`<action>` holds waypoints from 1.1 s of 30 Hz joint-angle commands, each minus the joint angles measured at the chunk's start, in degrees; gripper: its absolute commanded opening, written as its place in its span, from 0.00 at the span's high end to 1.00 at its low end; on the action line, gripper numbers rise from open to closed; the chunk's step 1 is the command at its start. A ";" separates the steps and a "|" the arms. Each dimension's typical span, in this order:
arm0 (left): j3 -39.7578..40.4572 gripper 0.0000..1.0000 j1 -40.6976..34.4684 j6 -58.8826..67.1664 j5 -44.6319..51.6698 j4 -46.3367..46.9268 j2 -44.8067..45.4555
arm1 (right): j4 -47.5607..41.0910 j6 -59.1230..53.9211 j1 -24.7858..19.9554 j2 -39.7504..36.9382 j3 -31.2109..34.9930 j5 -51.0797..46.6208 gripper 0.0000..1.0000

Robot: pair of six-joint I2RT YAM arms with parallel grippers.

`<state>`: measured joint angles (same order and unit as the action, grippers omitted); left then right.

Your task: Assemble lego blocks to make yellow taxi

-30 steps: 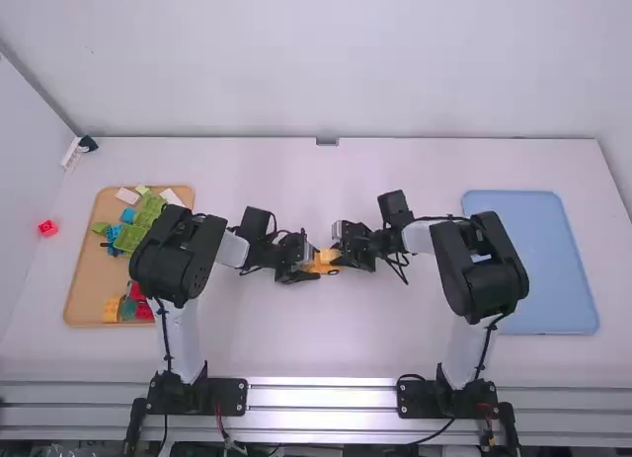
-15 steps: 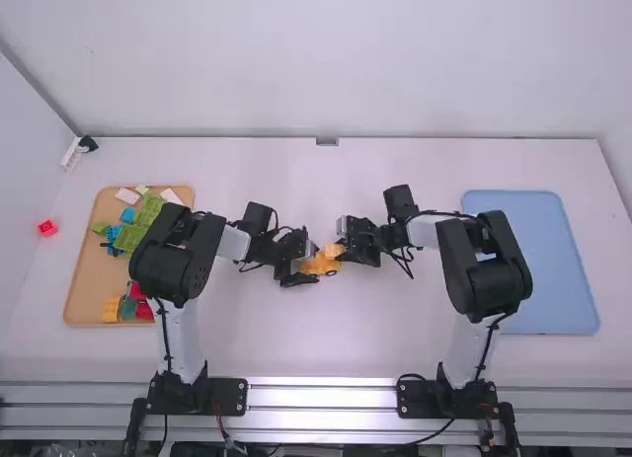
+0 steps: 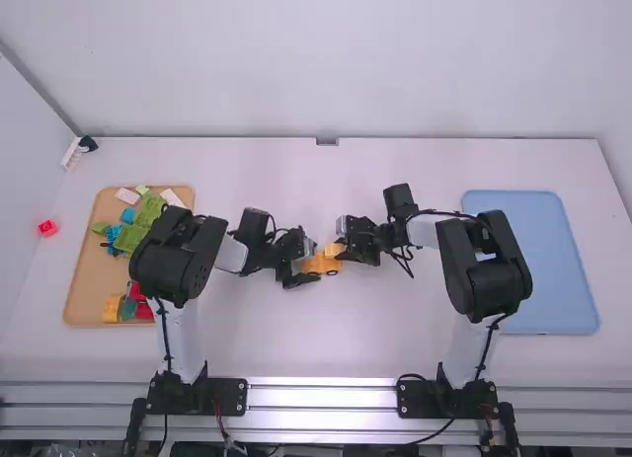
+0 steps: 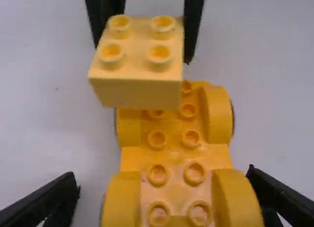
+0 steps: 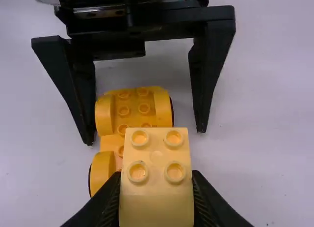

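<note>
At the middle of a white desk (image 3: 326, 343), a robot's right gripper (image 3: 344, 250) pinches a pale yellow block (image 5: 157, 156) between its jaws, studs facing up, near the right-hand end of a yellow wheeled base (image 4: 174, 156) bound for a toy taxi. Whether block and base touch cannot be told. Opposite, the left gripper (image 3: 309, 265) has its jaws spread on either side of the base, one close beside it and the other farther off, as the right wrist view shows. The base lies studs up between the two arms. At left, partly hidden by the left arm, a tan tray (image 3: 83, 279) holds green, blue, red, white and yellow pieces, with a red block (image 3: 47, 228) just outside its left side. A blue tray (image 3: 533, 265) lies at right, beyond the right arm's elbow.
</note>
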<state>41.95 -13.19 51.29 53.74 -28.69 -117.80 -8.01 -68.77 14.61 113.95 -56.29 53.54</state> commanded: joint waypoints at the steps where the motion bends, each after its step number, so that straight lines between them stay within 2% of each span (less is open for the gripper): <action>1: -0.70 0.10 -0.33 -2.34 1.70 -0.76 -0.39 | -0.44 -0.07 0.02 0.28 -1.07 0.42 0.74; 4: 0.00 0.16 -0.33 -1.79 2.40 -0.33 -0.39 | -0.46 -0.04 0.20 0.28 -1.07 0.39 0.74; 7: 0.61 0.30 -0.37 -1.79 2.14 -0.31 -0.39 | -0.55 -0.04 0.48 0.28 -1.05 0.31 0.74; 12: 0.76 0.33 -0.37 -1.79 2.12 -0.28 -0.39 | -1.53 -0.46 0.50 0.28 -1.03 -0.92 0.74; 16: 0.39 0.43 -0.37 -1.77 2.14 -0.33 -0.39 | -1.44 -0.48 0.55 0.28 -0.48 -2.43 0.74; 23: 0.31 0.42 -0.35 -2.05 0.50 -0.26 -0.39 | -1.36 0.81 0.55 0.28 0.17 -2.16 0.73; 29: 0.24 0.41 -0.31 -2.25 0.15 -0.33 -0.39 | -2.25 1.42 2.38 -0.22 -1.36 -3.32 0.73; 33: 0.31 0.42 -0.33 -2.21 0.46 -0.31 -0.39 | -3.87 1.05 2.43 -0.83 -1.88 -4.76 0.76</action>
<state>42.11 -13.23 49.25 54.17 -29.28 -117.80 -11.55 -67.68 17.26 113.93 -56.58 49.63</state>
